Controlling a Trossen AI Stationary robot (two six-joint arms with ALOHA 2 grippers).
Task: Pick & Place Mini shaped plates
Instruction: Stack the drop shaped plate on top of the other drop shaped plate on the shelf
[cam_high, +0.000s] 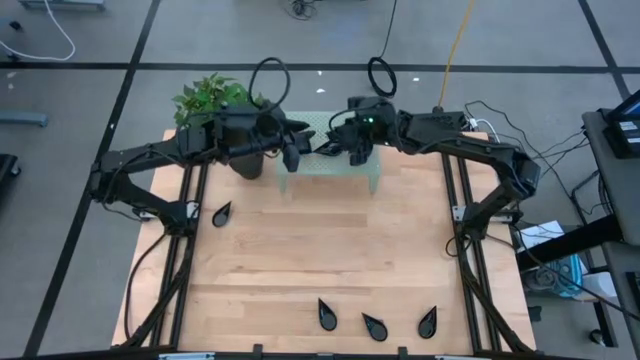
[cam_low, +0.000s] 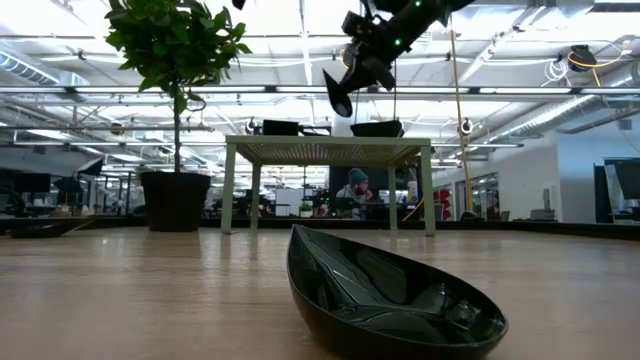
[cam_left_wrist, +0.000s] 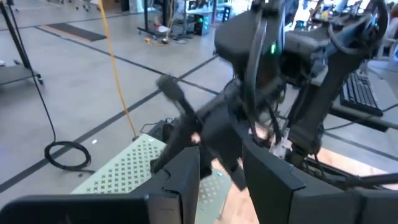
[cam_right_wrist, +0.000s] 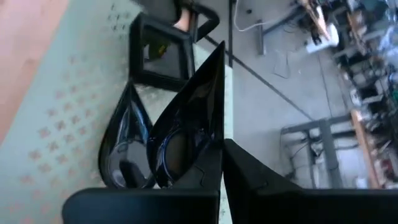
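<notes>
My right gripper (cam_high: 333, 143) hovers over a pale green perforated shelf (cam_high: 345, 166) at the table's far middle, shut on a glossy black teardrop plate (cam_right_wrist: 186, 118). In the low view that plate (cam_low: 336, 96) hangs high above the shelf (cam_low: 330, 150). Another teardrop plate (cam_right_wrist: 123, 146) and a square plate (cam_right_wrist: 160, 55) lie flat on the shelf (cam_right_wrist: 62, 106). My left gripper (cam_high: 292, 150) is open and holds nothing, just left of the right one. Several teardrop plates lie on the wood: one on the left (cam_high: 221, 213), three near the front edge (cam_high: 375, 325). My right gripper pinches the teardrop plate between its two fingers (cam_right_wrist: 193, 180) at the wide round end (cam_right_wrist: 177, 158). The plate stands on edge in the hold, with its pointed tip (cam_right_wrist: 219, 53) facing away from the gripper. It is lifted clear above the shelf.
A leafy plant in a dark pot (cam_high: 228, 110) stands at the far left, beside the shelf and under my left arm. One teardrop plate (cam_low: 390, 290) lies close to the low camera. The middle of the wooden table (cam_high: 320, 250) is bare. Black rails run along both sides.
</notes>
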